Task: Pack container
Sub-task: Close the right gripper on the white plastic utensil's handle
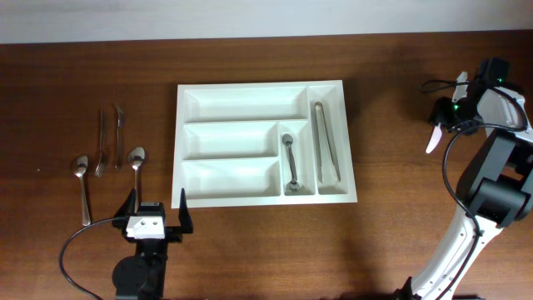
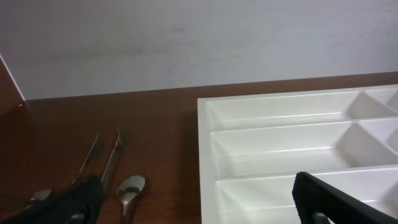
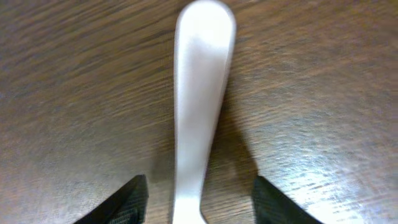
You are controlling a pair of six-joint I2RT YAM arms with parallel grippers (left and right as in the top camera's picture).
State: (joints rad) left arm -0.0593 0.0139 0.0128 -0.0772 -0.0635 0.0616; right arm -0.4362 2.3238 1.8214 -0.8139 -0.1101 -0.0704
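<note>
The white five-compartment container (image 1: 180, 142) lies mid-table. A spoon (image 1: 290, 162) lies in its small vertical compartment and tongs (image 1: 325, 143) in its right vertical one. The three long compartments are bare. My left gripper (image 1: 156, 218) is open and empty, in front of the container's near left corner (image 2: 208, 143). My right gripper (image 1: 436, 125) is far right of the container. In the right wrist view its fingers (image 3: 199, 202) are open on either side of a pale utensil handle (image 3: 200, 93) on the wood, with gaps on both sides.
Left of the container lie two spoons (image 1: 82, 179) (image 1: 136, 162) and two forks (image 1: 118, 129). The nearer spoon (image 2: 129, 190) shows in the left wrist view. A pale wall borders the table's far edge.
</note>
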